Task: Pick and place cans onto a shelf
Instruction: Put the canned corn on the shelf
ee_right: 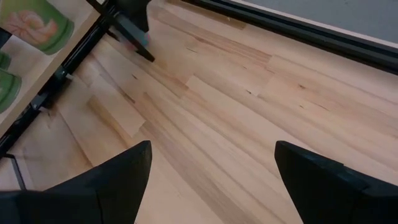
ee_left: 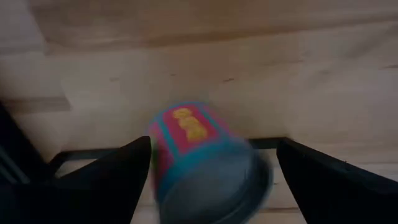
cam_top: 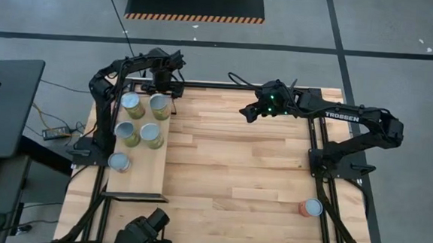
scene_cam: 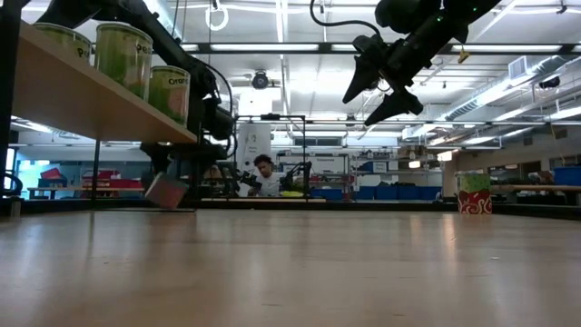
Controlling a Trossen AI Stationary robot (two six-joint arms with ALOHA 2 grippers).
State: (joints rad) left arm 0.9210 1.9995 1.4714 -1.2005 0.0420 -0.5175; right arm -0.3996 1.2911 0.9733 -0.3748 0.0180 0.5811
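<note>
The light-wood shelf [cam_top: 141, 181] stands along the table's left side, and several green-labelled cans [cam_top: 152, 136] stand upright on it; they also show in the low view [scene_cam: 124, 54]. My left gripper [ee_left: 212, 144] is open at the shelf's far end [cam_top: 162, 82]. Its fingers stand on either side of a red-and-teal can [ee_left: 199, 155]. In the low view this can [scene_cam: 166, 191] is tilted, low by the tabletop under the shelf. My right gripper [cam_top: 249, 112] is open and empty, high above the table's far middle [scene_cam: 377, 95]. An orange-red can [cam_top: 310, 209] stands at the near right. My left gripper has its open fingers on either side of the red-and-teal can's side wall [ee_left: 163, 155], coming down from above. The can is tilted between them. I cannot tell whether either finger touches it.
The shelf's black metal frame [ee_right: 68, 68] runs beside the left gripper. Bare tabletop [cam_top: 236, 168] lies between the shelf and the orange-red can, which also shows in the low view [scene_cam: 474, 193]. A person [scene_cam: 266, 177] sits in the room beyond the table's far edge.
</note>
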